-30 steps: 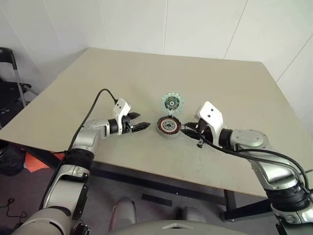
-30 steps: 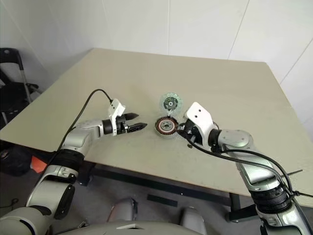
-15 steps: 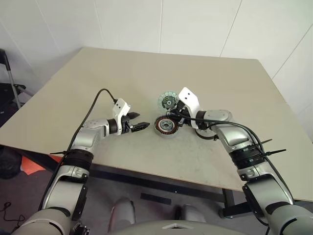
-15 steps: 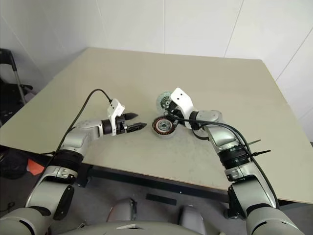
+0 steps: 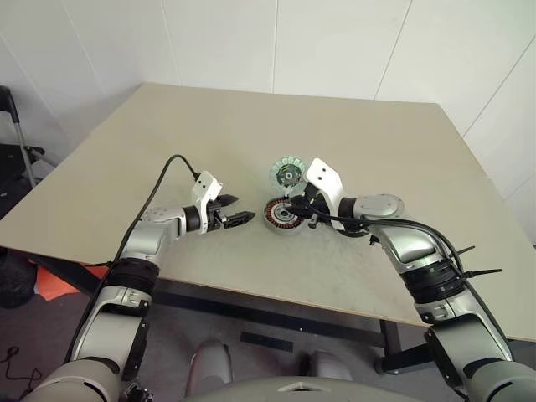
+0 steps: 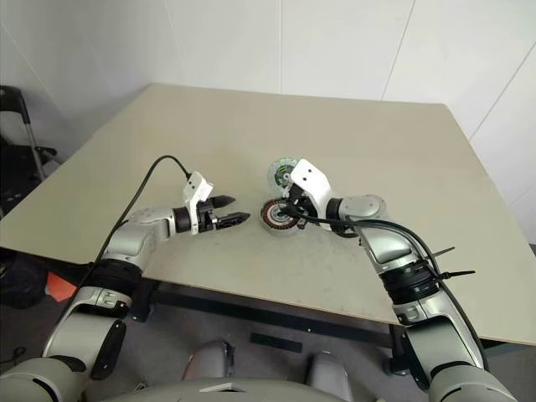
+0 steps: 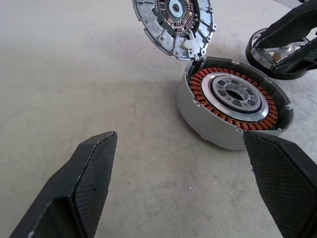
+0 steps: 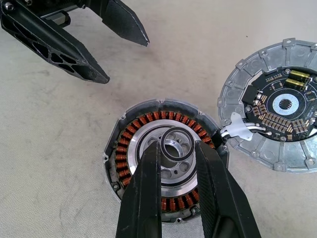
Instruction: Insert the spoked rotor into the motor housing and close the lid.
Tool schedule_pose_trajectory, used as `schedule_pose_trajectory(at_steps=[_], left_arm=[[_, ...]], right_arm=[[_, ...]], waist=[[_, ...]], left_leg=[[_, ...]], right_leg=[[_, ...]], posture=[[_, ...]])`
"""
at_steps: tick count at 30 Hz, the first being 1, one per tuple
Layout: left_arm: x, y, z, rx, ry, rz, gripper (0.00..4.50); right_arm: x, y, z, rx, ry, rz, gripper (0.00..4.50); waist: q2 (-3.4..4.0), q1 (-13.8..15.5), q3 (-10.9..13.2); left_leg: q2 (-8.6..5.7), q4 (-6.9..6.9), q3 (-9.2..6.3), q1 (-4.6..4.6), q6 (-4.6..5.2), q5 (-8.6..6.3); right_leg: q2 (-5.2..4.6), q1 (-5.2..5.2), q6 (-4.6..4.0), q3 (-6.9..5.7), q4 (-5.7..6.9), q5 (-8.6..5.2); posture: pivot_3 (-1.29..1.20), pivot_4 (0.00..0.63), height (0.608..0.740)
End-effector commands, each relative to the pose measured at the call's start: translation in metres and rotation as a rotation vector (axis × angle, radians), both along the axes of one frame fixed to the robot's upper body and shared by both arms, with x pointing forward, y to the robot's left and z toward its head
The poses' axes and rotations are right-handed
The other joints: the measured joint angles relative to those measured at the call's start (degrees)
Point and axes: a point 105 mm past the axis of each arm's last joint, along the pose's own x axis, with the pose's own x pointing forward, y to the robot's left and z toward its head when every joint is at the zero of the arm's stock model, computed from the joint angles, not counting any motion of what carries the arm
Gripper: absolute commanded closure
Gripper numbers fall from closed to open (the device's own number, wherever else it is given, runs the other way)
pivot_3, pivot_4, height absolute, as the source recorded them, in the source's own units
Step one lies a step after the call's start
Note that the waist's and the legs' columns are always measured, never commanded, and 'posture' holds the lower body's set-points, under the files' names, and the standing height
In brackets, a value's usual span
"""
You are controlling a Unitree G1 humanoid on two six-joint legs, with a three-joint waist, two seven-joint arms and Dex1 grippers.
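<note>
- We see the motor housing (image 5: 284, 215) at frame centre on the tabletop (image 5: 360, 134), its lid (image 5: 287, 175) hinged open behind.
- Our right end effector (image 8: 178, 148) grips a small ring (image 8: 178, 144) above the housing.
- Our left end effector (image 5: 235, 211) stands wide, empty, left of it.

Motor housing (image 8: 166, 186): round grey puck, flat on the desk (image 5: 167, 142) near the middle, nearer the front edge. Open on top; ring of copper-red windings around a silver hub with round holes. Hinged lid (image 8: 277, 111) open behind, circuit board exposed.
</note>
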Motion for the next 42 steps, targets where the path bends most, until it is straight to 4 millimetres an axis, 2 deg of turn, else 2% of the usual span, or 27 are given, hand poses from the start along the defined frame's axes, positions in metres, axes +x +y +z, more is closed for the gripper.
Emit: schedule_pose_trajectory(at_steps=[1,14,28,40,42], left_arm=[[0.005,-0.003,0.018,-0.014,-0.067,-0.010,0.17],[0.005,0.003,0.018,-0.007,-0.070,0.007,0.17],[0.005,0.004,0.018,-0.001,-0.072,0.014,0.17],[0.006,0.005,0.018,0.001,-0.074,0.021,0.17],[0.006,0.005,0.018,0.002,-0.075,0.022,0.17]], right_arm=[[0.002,0.000,0.006,0.007,-0.030,0.000,3.85],[-0.005,0.013,-0.011,0.001,0.011,0.028,3.85],[0.010,0.000,-0.012,-0.024,-0.005,-0.028,3.85],[0.009,0.002,-0.012,-0.010,0.007,-0.008,3.85],[0.008,0.004,-0.011,0.003,0.016,0.001,3.13]], waist=[[0.00,0.00,0.00],[0.00,-0.04,0.00],[0.00,-0.06,0.00],[0.00,-0.09,0.00],[0.00,-0.09,0.00]], left_leg=[[0.00,-0.01,0.00,0.00,0.00,0.00],[0.00,-0.04,0.00,0.00,0.00,0.00],[-0.01,-0.01,0.00,0.00,-0.01,0.00],[-0.01,-0.01,0.00,0.00,-0.01,0.01],[0.00,-0.01,0.00,0.00,-0.01,0.00]], right_leg=[[0.00,-0.01,0.00,0.00,0.00,0.00],[0.00,-0.02,0.00,-0.01,-0.01,0.00],[-0.01,0.01,0.00,0.00,0.00,0.00],[0.00,0.00,0.00,0.00,0.00,0.00],[0.00,0.00,0.00,0.00,0.00,0.00]], posture=[[0.00,0.000,0.740],[0.00,0.000,0.740],[0.00,0.000,0.740],[0.00,0.000,0.740],[0.00,0.000,0.740]])
